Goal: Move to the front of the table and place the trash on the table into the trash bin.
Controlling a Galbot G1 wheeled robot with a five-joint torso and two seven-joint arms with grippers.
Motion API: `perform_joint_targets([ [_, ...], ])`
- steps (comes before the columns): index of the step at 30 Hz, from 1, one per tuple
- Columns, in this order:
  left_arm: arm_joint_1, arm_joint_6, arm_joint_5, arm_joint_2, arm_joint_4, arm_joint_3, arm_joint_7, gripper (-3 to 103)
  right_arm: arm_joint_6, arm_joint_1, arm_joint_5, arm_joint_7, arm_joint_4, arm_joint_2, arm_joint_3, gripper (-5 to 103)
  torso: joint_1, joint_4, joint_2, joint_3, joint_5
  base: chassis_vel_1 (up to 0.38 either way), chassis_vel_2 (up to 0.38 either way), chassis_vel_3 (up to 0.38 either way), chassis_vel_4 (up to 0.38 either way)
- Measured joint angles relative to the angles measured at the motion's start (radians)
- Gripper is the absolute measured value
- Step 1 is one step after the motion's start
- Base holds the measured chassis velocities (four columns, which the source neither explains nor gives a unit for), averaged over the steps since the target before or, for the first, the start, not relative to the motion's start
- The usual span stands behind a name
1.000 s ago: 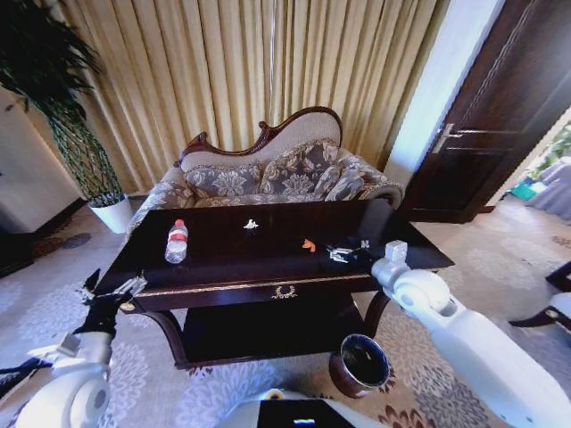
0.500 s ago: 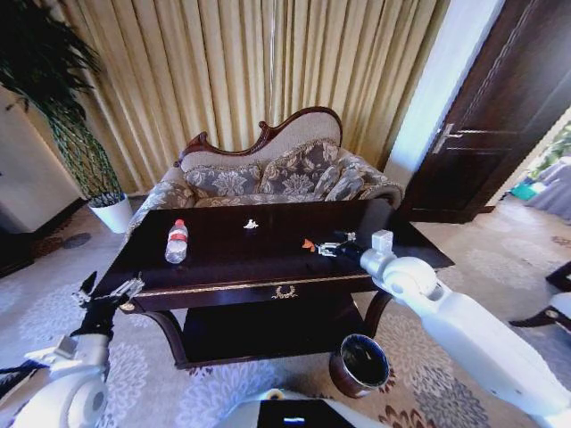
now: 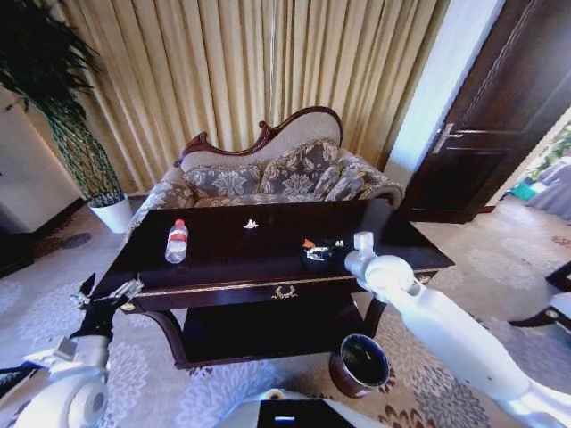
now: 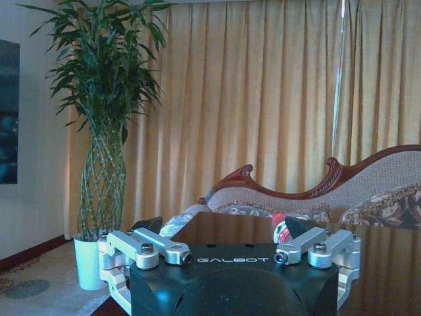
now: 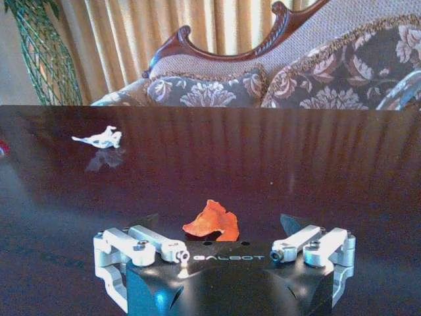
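Right gripper (image 5: 227,227) low over the table (image 3: 223,267), jaws spread wide, the orange scrap (image 5: 212,220) lying on the tabletop between the fingertips and not yet pinched. In the head view the same scrap (image 3: 308,242) close to the table's centre, just beyond the gold emblem (image 3: 285,291). White paper scrap (image 3: 251,225) farther back on the table, toward the sofa (image 3: 277,169); clear bottle (image 3: 177,241) standing near the table's left end. Trash bin (image 3: 359,364) on the carpet below the table's front right, well apart from the scrap.

Left gripper (image 3: 109,294) parked off the table's left front corner, jaws spread, nothing between them.

Likely handling (a judgement): scrap featherlight, thin, soft – apt to slide on the glossy top or crumple. Best pinched across its raised middle, fingertips almost touching the wood – little force needed.
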Motion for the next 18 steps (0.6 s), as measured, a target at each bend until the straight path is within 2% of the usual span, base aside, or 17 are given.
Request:
perform_joint_targets([
  [10,-0.003,-0.001,0.001,-0.004,0.002,0.003,0.0,100,-0.041,0.022,0.014,0.071,-0.017,0.02,-0.014,100,0.0,0.0,0.0,0.0,0.0001,0.0,0.0,0.0,0.0],
  [18,-0.003,-0.001,0.001,-0.005,0.006,0.002,0.0,100,-0.042,0.027,0.007,0.082,-0.016,0.029,-0.017,100,0.0,0.0,0.0,0.0,0.0001,0.0,0.0,0.0,0.0],
])
